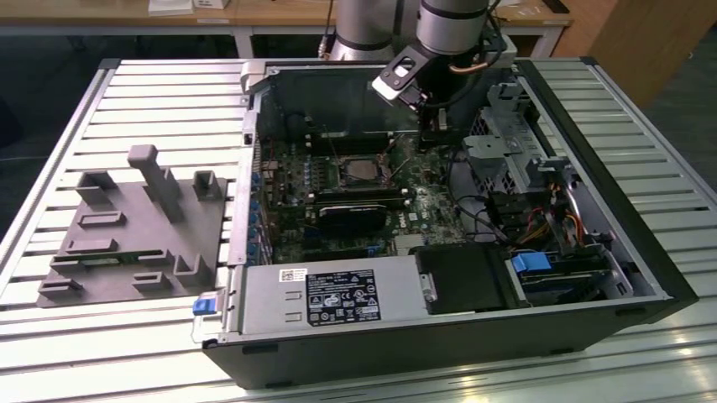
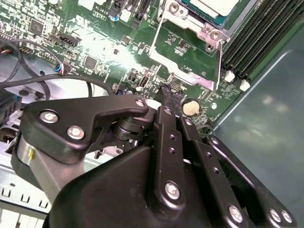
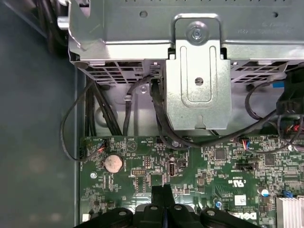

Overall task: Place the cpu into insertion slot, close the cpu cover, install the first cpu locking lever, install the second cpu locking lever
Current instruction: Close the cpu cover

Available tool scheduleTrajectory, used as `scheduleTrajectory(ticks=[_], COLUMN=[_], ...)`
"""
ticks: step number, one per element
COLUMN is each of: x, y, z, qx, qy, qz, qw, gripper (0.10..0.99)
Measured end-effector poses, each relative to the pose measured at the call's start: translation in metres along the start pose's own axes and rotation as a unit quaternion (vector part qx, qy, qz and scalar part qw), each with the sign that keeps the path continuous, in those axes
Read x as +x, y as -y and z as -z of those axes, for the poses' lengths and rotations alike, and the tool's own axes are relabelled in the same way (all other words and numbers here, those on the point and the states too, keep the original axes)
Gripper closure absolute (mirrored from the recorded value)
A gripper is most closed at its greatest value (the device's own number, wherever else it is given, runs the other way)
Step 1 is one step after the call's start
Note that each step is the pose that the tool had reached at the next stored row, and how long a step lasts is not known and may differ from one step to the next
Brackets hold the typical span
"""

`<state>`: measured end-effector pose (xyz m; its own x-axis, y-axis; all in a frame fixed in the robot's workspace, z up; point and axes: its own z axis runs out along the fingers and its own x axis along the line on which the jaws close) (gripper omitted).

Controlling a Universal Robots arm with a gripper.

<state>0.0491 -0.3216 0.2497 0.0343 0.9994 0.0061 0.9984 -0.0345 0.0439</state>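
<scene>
The cpu [image 1: 361,170] is a small silvery square lying in the insertion slot [image 1: 338,173] on the green board inside the open case. In the second wrist view the cpu [image 2: 214,6] lies flat with the silvery cpu cover [image 2: 192,24] framing it. A thin wire lever [image 2: 156,40] runs along the socket's edge. My gripper [image 1: 432,139] hangs over the board to the exterior view's right of the socket, near the case's back wall. Its black fingertips [image 3: 162,194] are pressed together with nothing between them. The gripper [image 2: 170,93] points at the board beside a coin cell [image 2: 190,107].
Long black memory slots [image 2: 256,40] lie beside the socket, with a black rounded component [image 1: 353,217] in front. A silvery power supply [image 1: 325,298] fills the case's front. A metal drive cage [image 3: 197,80] and loose cables [image 3: 161,123] crowd the gripper's side. A grey fixture [image 1: 134,227] sits outside.
</scene>
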Motion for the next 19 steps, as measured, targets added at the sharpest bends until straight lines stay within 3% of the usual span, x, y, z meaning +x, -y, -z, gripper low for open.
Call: scheduleTrajectory(ticks=[6, 8, 12, 13, 19], x=[0.0000, 0.0000, 0.0000, 0.0000, 0.0000], y=[-0.0001, -0.0002, -0.0007, -0.0007, 0.0013], z=[-0.0005, -0.0007, -0.0014, -0.0014, -0.0014], qx=[0.0006, 0.0101, 0.0437, 0.0470, 0.0470], qy=[0.0001, 0.0003, 0.0015, 0.0017, 0.0015], qz=[0.000, 0.000, 0.000, 0.000, 0.000], qw=[1.0000, 0.9999, 0.9990, 0.9989, 0.9989], gripper=[0.984, 0.984, 0.984, 0.984, 0.984])
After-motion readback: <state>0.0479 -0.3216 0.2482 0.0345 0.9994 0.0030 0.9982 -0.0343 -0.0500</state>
